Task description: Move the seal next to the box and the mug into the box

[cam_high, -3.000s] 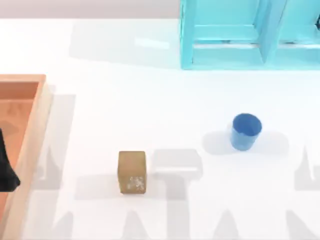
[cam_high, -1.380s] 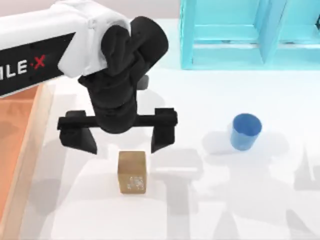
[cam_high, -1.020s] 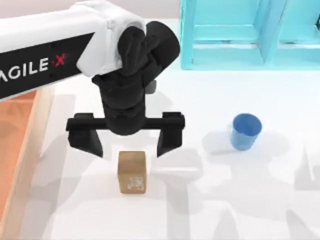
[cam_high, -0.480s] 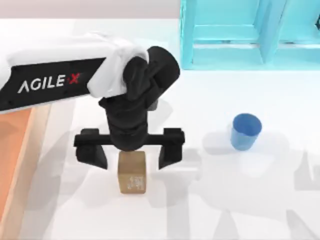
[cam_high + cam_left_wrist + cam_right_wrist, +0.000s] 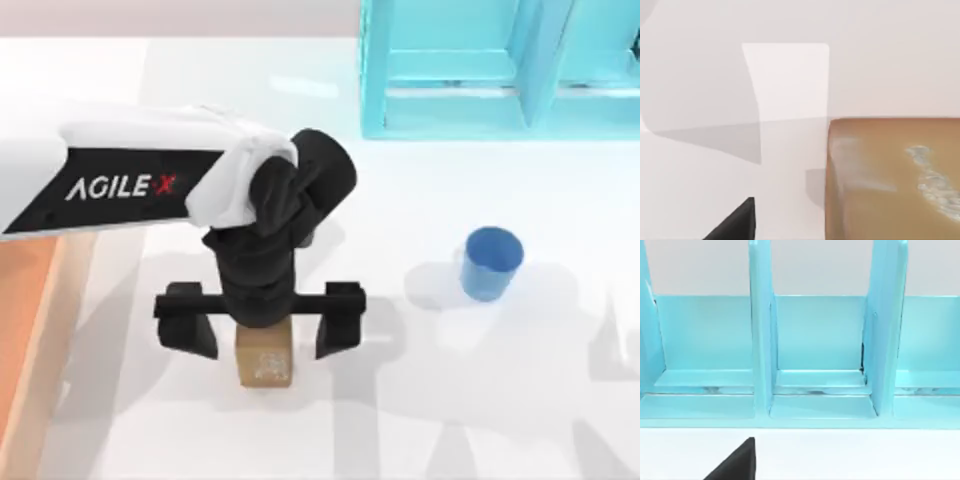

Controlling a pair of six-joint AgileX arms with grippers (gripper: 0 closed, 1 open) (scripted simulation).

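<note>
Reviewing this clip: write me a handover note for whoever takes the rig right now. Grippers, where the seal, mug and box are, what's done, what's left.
Left gripper: open, fingers straddling the seal, one on each side, not closed on it.
Right arm: parked, its wrist camera facing the cyan shelf unit.
Seal: on the table near the front, well right of the box, which sits at the table's left edge.
Mug: upright on the table at the right, untouched.
Done: nothing placed; the left arm is lined up over the seal.
Left: grasp the seal and set it beside the box, then put the mug into the box.

cyan shelf unit point(image 5: 500, 65) on white table point(image 5: 420, 400).
</note>
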